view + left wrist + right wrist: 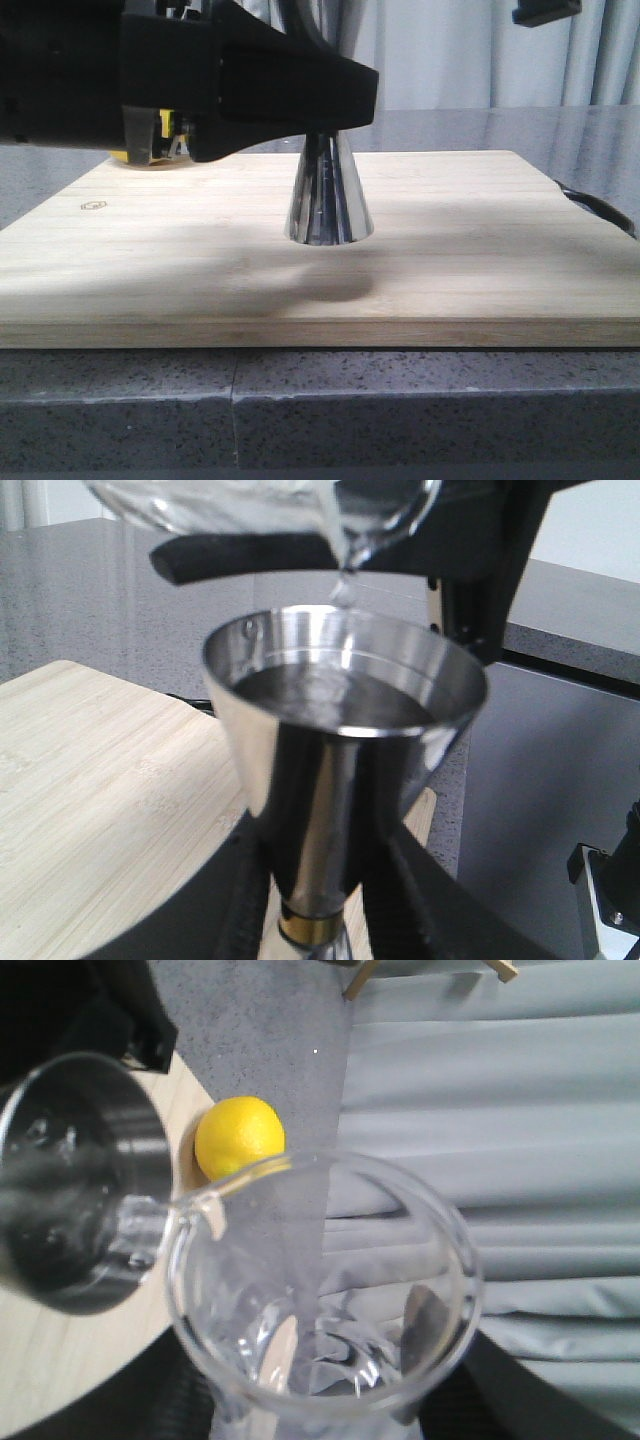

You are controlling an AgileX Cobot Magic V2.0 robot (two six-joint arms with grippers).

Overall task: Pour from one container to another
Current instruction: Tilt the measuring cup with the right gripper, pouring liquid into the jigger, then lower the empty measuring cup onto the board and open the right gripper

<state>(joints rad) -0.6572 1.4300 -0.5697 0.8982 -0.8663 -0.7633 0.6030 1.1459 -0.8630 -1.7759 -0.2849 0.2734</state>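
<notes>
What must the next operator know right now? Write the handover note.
Left pincer: shut on the jigger, which is held upright above the board.
Right pincer: shut on the beaker, tipped with its lip over the jigger's mouth.
Done: the jigger's upper cup is largely full, and a trickle is falling.
Left: finish the pour, level the beaker, set it down.

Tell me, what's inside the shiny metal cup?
The steel jigger holds clear liquid partway up its top cone, and more trickles in from the tipped glass beaker above. The cone's bottom can't be seen under the liquid.
</notes>
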